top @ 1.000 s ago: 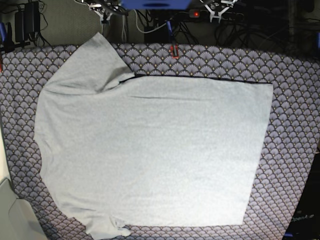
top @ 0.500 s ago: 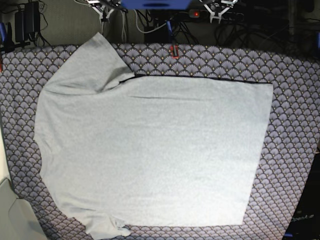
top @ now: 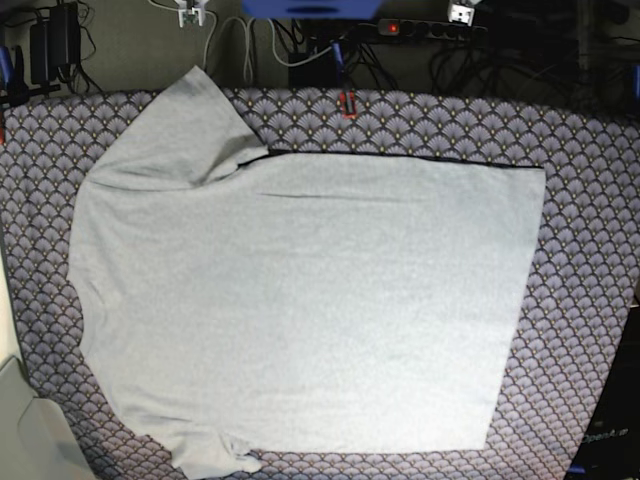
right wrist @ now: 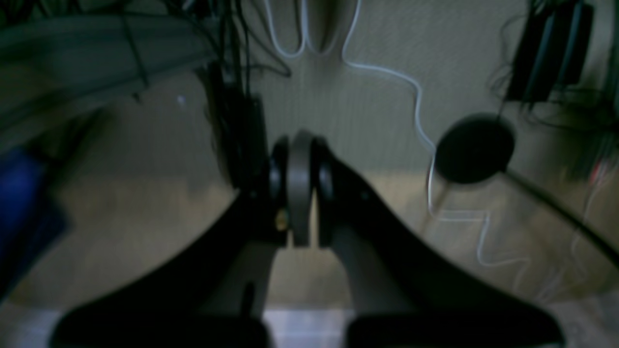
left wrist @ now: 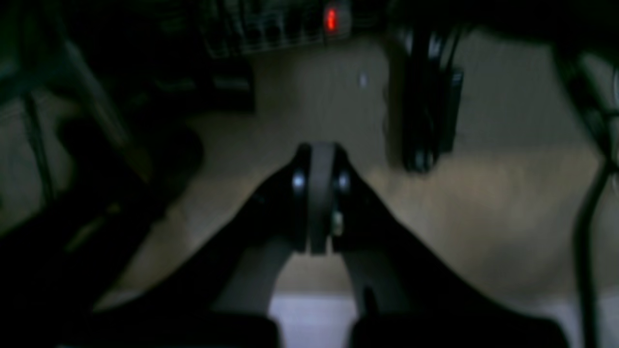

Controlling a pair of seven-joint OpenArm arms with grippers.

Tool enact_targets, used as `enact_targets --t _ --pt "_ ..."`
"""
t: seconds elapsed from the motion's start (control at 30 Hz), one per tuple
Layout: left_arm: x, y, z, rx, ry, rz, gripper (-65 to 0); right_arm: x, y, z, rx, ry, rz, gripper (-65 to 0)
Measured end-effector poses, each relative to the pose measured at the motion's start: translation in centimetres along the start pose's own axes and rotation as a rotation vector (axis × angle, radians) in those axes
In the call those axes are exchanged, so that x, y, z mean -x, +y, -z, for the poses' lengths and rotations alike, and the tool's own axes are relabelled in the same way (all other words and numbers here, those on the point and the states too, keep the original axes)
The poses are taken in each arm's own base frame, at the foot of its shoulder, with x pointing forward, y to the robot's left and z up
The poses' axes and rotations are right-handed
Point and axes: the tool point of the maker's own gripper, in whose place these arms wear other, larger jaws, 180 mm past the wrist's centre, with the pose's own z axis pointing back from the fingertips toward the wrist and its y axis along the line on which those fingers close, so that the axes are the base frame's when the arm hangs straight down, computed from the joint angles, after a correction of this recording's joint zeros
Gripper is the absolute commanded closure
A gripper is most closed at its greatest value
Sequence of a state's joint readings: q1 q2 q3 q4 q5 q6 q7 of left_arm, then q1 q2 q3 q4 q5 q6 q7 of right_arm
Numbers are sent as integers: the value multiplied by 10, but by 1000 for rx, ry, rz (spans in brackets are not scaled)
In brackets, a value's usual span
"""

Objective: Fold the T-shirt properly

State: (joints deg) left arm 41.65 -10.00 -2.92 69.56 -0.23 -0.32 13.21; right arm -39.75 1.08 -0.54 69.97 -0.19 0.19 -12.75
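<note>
T-shirt [top: 300, 300] placement, as I read it from the base view: the light grey garment lies spread flat across the middle of the frame on the patterned cloth [top: 585, 250], which shows purple-grey fan scales on all sides of it. One sleeve points toward the upper left of the frame and its tip reaches the far edge of the cloth; a second sleeve lies crumpled at the lower left, near the bottom edge. The straight hem runs down the right side of the garment, slightly slanted. A thin dark line runs along the top edge of the body, from the sleeve to the upper right corner. The surface I see is plain, and no lettering is visible on it. Neither arm is over the garment. In the base view I see only small pale parts of the two arms at the very top edge, upper left and upper right, well apart from the shirt. In the left wrist view, the left gripper [left wrist: 320, 203] sits at frame centre with its jaws pressed together and nothing between them; behind it is a dim floor, a power strip [left wrist: 290, 24] with a red light at the top, and dark cables. In the right wrist view, the right gripper [right wrist: 300, 193] is likewise fully closed and empty, with a white cable [right wrist: 416, 116] trailing across the floor to the right of it. Both wrist views are dark and blurred.
</note>
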Motion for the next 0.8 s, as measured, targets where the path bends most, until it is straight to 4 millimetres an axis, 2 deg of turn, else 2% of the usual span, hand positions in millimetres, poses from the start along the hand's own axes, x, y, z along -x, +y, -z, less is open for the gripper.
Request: enact_targets --t 0.17,0.37,0.4,0.47,0.57,0.63,0.7,0.8 --pt "-72 40 -62 -99 -197 -22 -3 -42 -2 -53 -1 -162 -2 0" --pt "-146 49 -136 -134 -387 3 -3 -100 -3 -125 0 -328 -17 0" --pt "-152 50 -139 -139 -420 4 -4 -114 -4 -138 -3 -366 -26 0" --pt "-147 58 -127 -152 -360 -8 -4 -139 -5 -153 -1 -475 -32 0" --pt "-162 76 -129 -201 -384 -29 -5 -141 -15 -141 12 -443 -61 0" --pt "-165 83 -128 -203 -372 -79 -11 -156 -21 -144 33 -497 -57 -31" --pt "-165 83 -125 -163 -359 -157 -67 -171 -21 -143 31 -532 -53 -100" --pt "-176 90 -125 -114 -367 -273 -206 -197 -25 -145 43 -599 -66 -213"
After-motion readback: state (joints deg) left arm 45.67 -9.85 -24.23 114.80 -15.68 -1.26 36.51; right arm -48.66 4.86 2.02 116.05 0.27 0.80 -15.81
